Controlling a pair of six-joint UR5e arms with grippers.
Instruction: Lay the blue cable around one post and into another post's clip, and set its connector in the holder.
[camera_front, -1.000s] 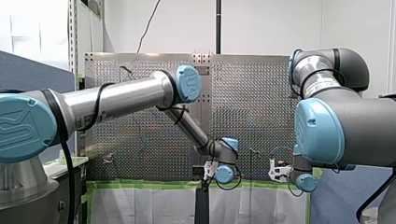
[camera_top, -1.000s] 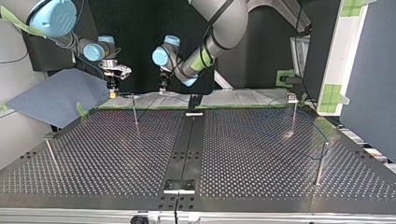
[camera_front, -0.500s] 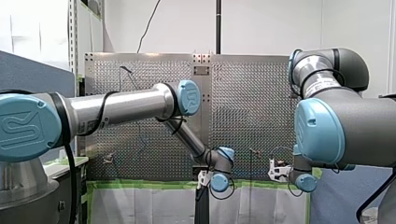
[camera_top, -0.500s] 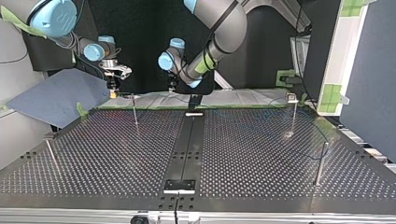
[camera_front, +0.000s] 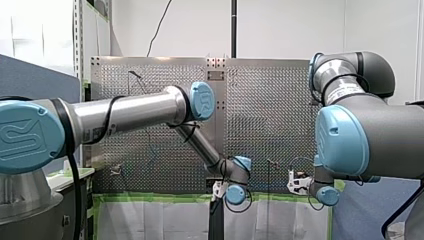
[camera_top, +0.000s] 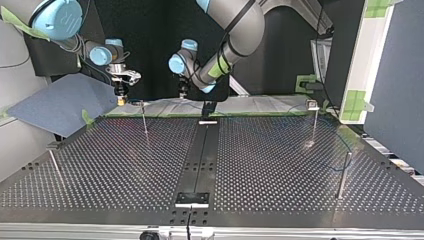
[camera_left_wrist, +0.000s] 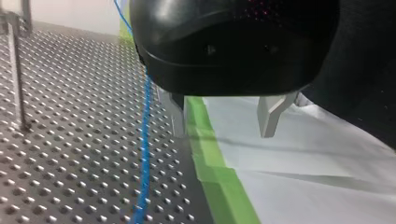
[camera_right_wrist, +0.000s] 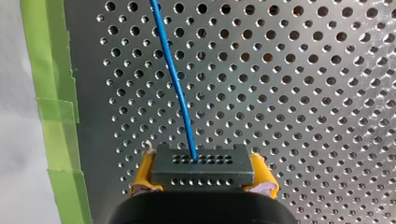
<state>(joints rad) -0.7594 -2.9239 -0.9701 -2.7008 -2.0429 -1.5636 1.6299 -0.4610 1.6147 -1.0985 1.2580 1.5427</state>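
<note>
Right end effector (camera_right_wrist: 203, 181): its yellow pads pinch the dark plug (camera_right_wrist: 202, 161) from both sides. I think that is so the plug cannot slip while it is carried.
Blue cable (camera_right_wrist: 180, 88): it comes out of the plug and runs over the worktop (camera_right_wrist: 303, 93), close to the green tape (camera_right_wrist: 46, 93) and alongside it.
Left end effector (camera_left_wrist: 223, 119): its metal fingers (camera_left_wrist: 271, 114) are spread wide above the green tape, with nothing between them.
Cable by the left side: it is on the worktop side of the green tape, just beside one finger and not between the two.
Why, I think: the open fingers wait there to catch the cable and lead it to a post (camera_top: 144, 119).
How far along: it looks early. The plug is not in a holder yet, and I cannot tell which part is the holder.
</note>
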